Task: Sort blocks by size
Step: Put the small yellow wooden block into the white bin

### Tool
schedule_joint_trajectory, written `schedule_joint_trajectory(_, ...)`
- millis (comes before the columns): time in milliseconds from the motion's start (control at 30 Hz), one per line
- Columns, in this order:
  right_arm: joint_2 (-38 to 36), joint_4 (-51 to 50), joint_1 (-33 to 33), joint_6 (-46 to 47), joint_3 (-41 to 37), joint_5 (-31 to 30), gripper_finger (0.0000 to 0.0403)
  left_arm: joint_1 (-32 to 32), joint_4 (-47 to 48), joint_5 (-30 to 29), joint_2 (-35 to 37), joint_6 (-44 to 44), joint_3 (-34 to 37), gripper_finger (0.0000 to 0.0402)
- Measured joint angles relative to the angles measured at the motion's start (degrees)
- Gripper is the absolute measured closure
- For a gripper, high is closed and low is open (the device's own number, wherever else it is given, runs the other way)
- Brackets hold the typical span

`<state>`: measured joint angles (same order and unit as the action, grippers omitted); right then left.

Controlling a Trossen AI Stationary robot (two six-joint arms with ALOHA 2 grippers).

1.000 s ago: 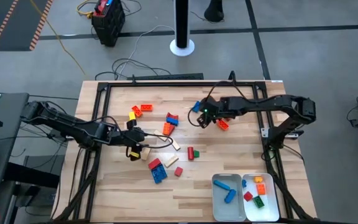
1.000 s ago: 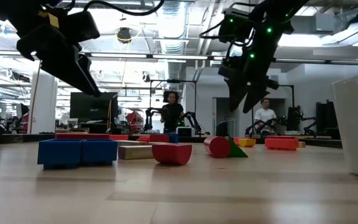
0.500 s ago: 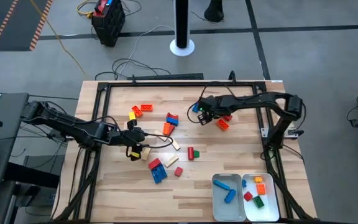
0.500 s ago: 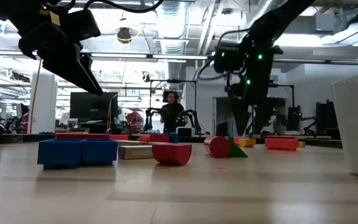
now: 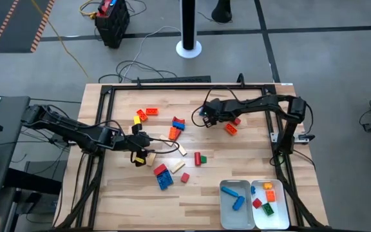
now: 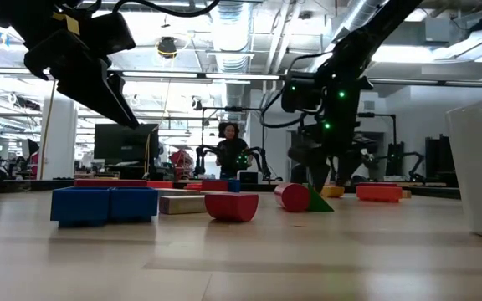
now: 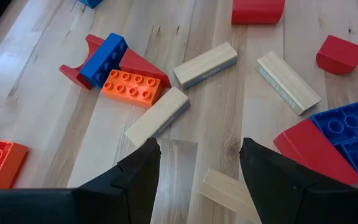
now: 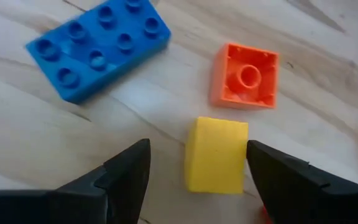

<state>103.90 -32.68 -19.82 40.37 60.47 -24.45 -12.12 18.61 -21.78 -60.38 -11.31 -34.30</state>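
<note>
Wooden table (image 5: 127, 193) from above: we see the blocks (image 5: 176, 125) scattered mid-table, some already in a grey and a white tray (image 5: 227, 212), the left gripper (image 5: 148, 154) parked over them, jaws part open and empty. Right wrist: the right gripper (image 8: 194, 186) stands wide, empty, straddling a yellow block (image 8: 216, 154) beside a blue brick (image 8: 98, 46). We judge it light, rigid, slick; grip its flat sides.

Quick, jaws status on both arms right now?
Left gripper: jaws open, holding nothing, over tan blocks.
Right gripper: jaws open, empty, straddling the yellow block.
</note>
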Motion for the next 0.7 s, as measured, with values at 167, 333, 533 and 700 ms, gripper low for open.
schedule_joint_trajectory(167,0.0,0.08,-0.71,-0.28,0.0,0.27,0.0122,0.0,0.0,0.0,0.01,-0.05,0.0,0.0189)
schedule_joint_trajectory(333,0.25,-0.03,-0.75,-0.23,0.0,0.71,0.0171,0.0,0.0,0.0,0.02,-0.07,0.0,0.0189)
schedule_joint_trajectory(533,0.96,-0.19,-1.3,0.14,0.11,2.42,0.0246,0.0,0.04,0.0,0.02,-0.31,0.0,0.0189)
schedule_joint_trajectory(700,0.37,-1.6,-0.66,-0.33,0.08,3.02,0.025,0.0,0.39,0.0,0.01,-0.33,0.0,0.0189)
